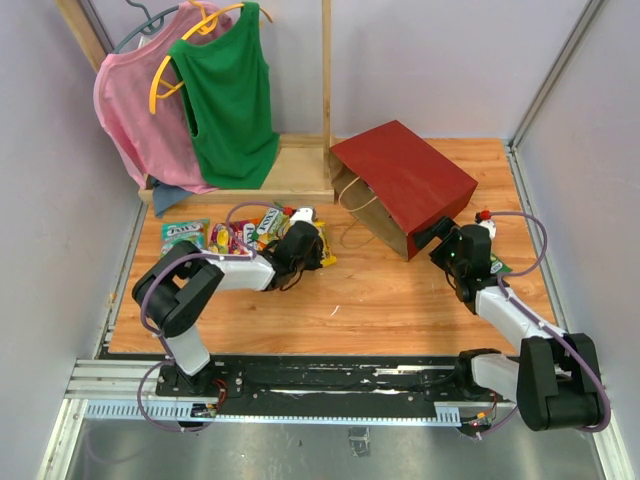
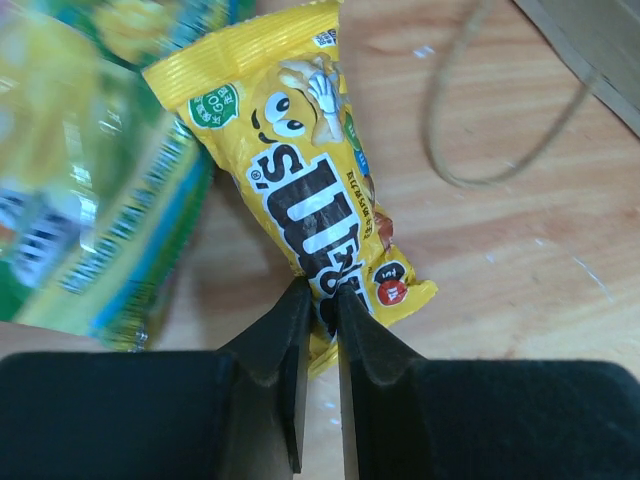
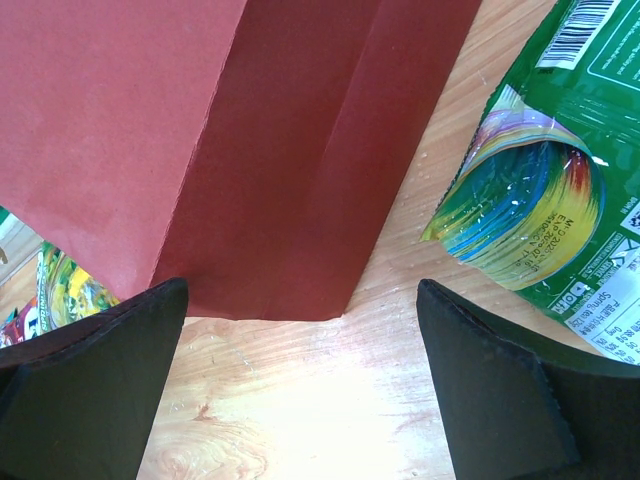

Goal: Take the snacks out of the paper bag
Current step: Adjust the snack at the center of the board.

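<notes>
left gripper point(image 2: 318, 300) pinching the glossy yellow candy packet point(image 2: 310, 190) on the wooden table point(image 1: 380, 300), outside the red paper shopping bag point(image 1: 405, 180).
packet's long axis is running straight away from the jaws; right gripper point(image 3: 300, 300) is hovering spread at the bag's corner.

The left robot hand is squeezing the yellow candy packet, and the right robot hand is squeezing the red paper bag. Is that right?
Not quite. The left gripper is squeezing the yellow candy packet, but the right gripper is not squeezing the red paper bag. It is open wide, with only the bag's corner in front of it. The right wrist view shows this.
</notes>
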